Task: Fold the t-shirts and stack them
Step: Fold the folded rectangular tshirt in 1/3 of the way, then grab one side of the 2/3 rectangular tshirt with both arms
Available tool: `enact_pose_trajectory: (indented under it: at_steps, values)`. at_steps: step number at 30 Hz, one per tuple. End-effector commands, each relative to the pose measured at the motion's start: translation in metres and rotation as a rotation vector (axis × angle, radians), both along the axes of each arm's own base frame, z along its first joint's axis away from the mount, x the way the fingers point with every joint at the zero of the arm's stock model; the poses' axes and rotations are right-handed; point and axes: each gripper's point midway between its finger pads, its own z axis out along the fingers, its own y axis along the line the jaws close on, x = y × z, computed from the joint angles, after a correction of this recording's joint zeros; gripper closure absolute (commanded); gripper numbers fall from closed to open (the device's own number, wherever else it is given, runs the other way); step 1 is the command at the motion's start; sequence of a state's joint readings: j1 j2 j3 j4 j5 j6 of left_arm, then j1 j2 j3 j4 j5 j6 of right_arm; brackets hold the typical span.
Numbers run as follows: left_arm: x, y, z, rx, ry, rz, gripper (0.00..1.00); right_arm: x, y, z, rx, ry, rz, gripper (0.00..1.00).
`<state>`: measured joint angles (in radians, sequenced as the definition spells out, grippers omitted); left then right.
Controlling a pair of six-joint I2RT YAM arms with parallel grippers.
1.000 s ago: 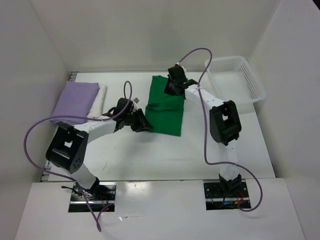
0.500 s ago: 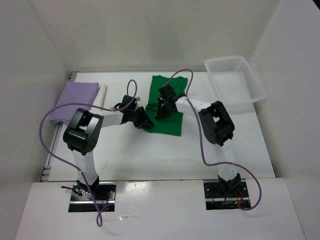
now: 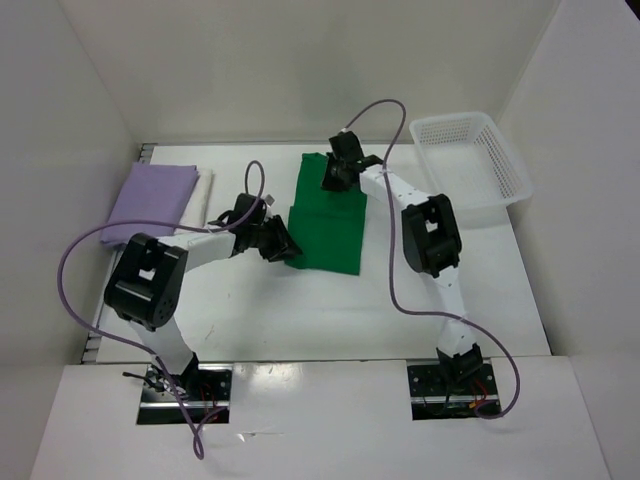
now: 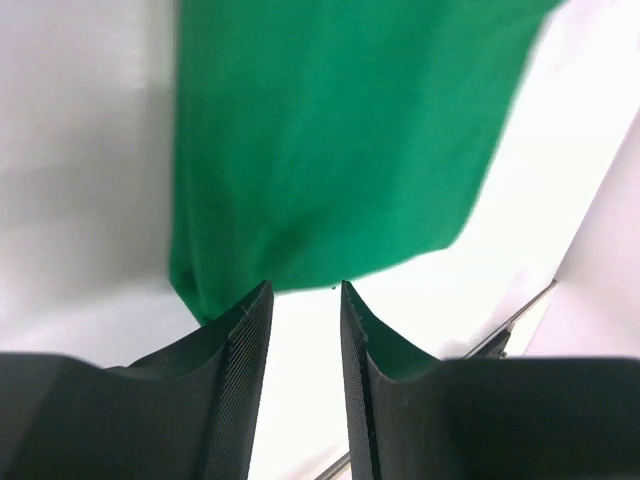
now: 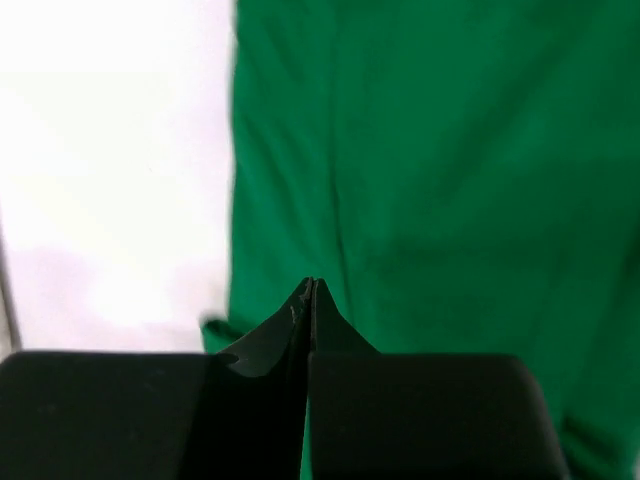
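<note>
The green shirt (image 3: 325,215) lies in the middle of the table (image 3: 250,310), folded to a rough rectangle. The left fingers (image 4: 240,350) stand parted at its near-left corner, with bare table between them. The right fingers (image 5: 335,335) are pressed together over its far end; any cloth caught there is perhaps hidden. At far left, a lavender shirt (image 3: 150,200) covers most of a cream shirt (image 3: 206,188).

This looks like a robotics lab cell. Plain white panels (image 3: 300,70) enclose the table (image 3: 300,300), and two cabled arms (image 3: 430,235) are bolted at its near edge.
</note>
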<state>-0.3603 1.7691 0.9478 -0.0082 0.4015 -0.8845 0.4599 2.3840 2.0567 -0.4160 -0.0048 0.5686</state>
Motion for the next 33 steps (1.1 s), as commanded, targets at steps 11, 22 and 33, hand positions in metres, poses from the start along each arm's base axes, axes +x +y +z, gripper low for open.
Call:
enact_pose_trajectory:
  at_steps: [11,22,33]
  values:
    - [-0.006,0.045,-0.009,0.051,-0.006,0.023,0.58,-0.22,-0.071,0.006,0.206,0.236,-0.042,0.96]
    - [0.002,0.039,-0.03,0.026,0.037,-0.005,0.55,-0.251,-0.097,-0.049,0.174,0.36,-0.105,0.56]
    - [0.003,0.037,-0.036,0.018,0.047,-0.022,0.8,-0.244,-0.099,-0.068,0.145,0.373,-0.127,0.84]
